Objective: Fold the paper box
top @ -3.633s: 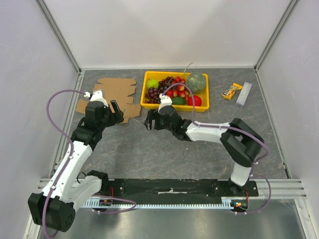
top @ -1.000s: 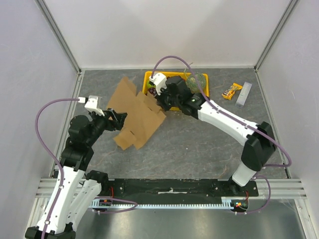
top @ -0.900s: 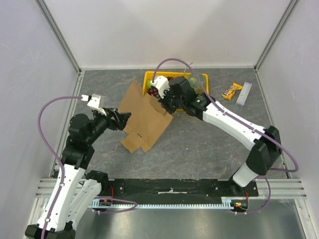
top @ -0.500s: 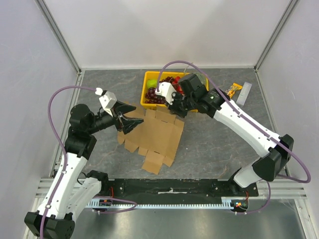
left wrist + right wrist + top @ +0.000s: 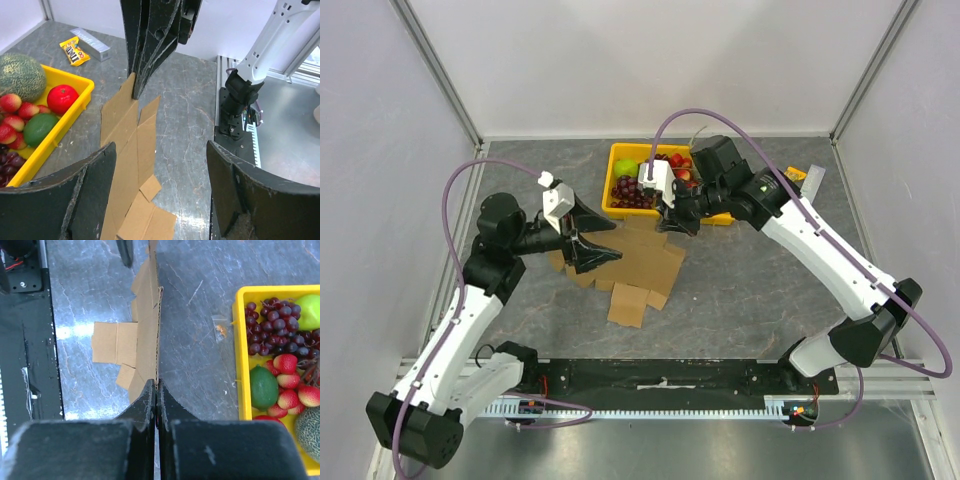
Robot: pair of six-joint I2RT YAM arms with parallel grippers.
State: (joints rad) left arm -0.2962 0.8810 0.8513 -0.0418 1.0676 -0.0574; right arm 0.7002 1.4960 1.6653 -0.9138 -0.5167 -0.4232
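Box [image 5: 642, 268] slid from far-left to centre; right gripper [image 5: 667, 224] pinched its far edge, left gripper [image 5: 614, 243] gaped wide just left.

The paper box [image 5: 642, 262] is matt, corrugated brown cardboard; the tray [image 5: 239, 370] glossy yellow plastic; the table [image 5: 750, 292] mottled grey.

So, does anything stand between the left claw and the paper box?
Nothing visible does. The open left claw hangs over the paper box, with no object between them. The right claw pinches the sheet's far edge, and the yellow tray sits off to one side.
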